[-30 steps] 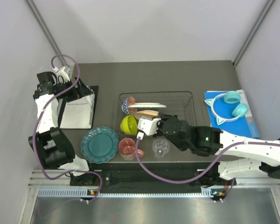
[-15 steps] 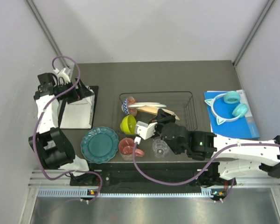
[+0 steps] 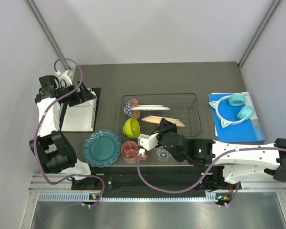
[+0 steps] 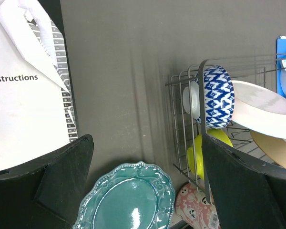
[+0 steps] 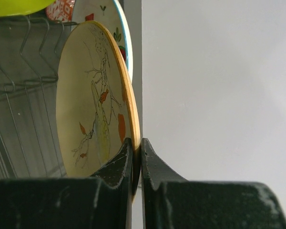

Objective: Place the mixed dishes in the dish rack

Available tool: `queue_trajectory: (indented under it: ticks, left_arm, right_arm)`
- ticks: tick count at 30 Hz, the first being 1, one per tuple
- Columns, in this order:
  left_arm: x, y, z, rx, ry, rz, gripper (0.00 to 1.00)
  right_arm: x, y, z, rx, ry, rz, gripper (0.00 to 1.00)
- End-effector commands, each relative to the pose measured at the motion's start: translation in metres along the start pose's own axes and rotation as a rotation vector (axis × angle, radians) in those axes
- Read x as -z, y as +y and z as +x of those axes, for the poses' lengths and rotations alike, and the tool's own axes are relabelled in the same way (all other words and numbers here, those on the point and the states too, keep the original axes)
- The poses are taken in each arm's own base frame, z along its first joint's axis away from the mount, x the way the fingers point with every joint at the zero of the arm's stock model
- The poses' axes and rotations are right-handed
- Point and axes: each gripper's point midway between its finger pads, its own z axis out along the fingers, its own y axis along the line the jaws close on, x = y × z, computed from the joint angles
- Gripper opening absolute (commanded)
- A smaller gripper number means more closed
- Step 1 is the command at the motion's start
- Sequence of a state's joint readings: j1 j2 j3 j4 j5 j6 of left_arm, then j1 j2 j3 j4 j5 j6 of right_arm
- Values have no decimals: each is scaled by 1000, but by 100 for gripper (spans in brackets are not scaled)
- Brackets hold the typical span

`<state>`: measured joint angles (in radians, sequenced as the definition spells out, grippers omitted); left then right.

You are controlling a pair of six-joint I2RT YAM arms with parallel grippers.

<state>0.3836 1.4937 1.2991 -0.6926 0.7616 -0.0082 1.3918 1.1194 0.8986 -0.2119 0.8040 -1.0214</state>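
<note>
Glossy teal scalloped plate point(image 4: 126, 200), wire dish rack point(image 3: 191, 114)

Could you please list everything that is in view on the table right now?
rack: one, dark wire, table centre
white plate: one, white with red spots, in rack
peach plate: one, peach floral, in rack
blue bowl: one, blue-white, rack's far-left corner
lime bowl: one, lime, rack's near-left corner
teal plate: one, teal, left of mug
mug: one, pink, before rack
glass: one, clear, right of mug
headphones: one, turquoise, on pad
pad: one, blue, right
clipboard: one, white paper, left
left gripper: black, open, by clipboard
right gripper: black, pinching peach plate's rim
</note>
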Motion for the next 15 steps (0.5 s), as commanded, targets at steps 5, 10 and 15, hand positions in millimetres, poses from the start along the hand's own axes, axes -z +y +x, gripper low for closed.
queue_trajectory:
  ticks: [5, 10, 15]
  left_arm:
    - [7, -10, -4, -57, -25, 28, 99]
    - [5, -9, 0, -56, -16, 28, 99]
    - [4, -8, 3, -49, -11, 31, 99]
  right_arm:
    - [7, -32, -7, 14, -14, 144, 0]
    - [16, -39, -17, 8, -45, 172, 0]
    - [25, -47, -23, 8, -55, 184, 0]
